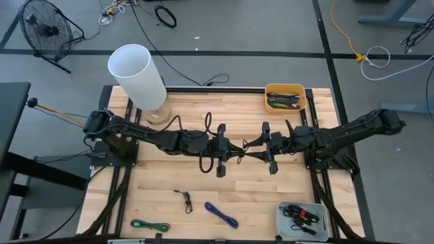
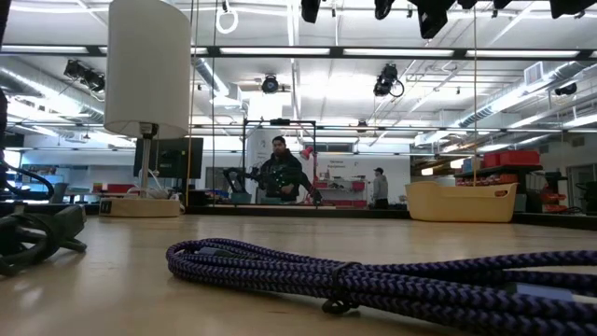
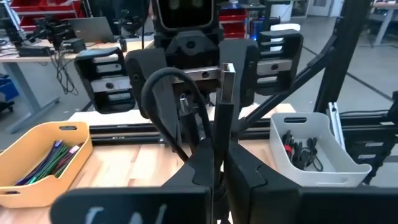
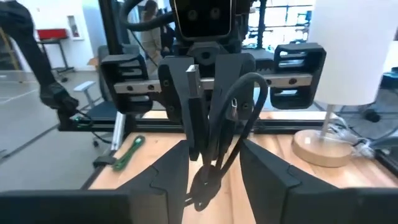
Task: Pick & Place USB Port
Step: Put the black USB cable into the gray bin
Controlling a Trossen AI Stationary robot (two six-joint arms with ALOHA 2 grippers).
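Note:
A black USB cable is held high over the middle of the table, and its plug [image 3: 224, 106] stands upright with the metal end up. My left gripper [image 3: 214, 163] comes from the table's left and is shut on it. My right gripper [image 4: 213, 163] faces it from the table's right and is open. Its two fingers stand on either side of the plug [image 4: 196, 118] and the cable's loop [image 4: 249, 93]; I cannot tell whether they touch. In the high view the two grippers meet tip to tip [image 1: 245, 148]. My left gripper pinches the lower end of the plug's black housing [image 3: 216, 146] between its two fingers, which come in level from the table's left. The plug stands upright above the fingers, its metal end [image 3: 227, 78] on top, lifted clear of the table. The cable arches in a loop [image 3: 155, 93] beside it.
A white-shaded lamp [image 1: 137, 76] stands at the far left. A yellow bin [image 1: 285, 98] of cables sits at the far right and a white bin [image 1: 302, 218] of black cables at the near right. Loose black [image 1: 183, 200], purple [image 1: 220, 215] and green [image 1: 149, 225] cables lie near the front edge.

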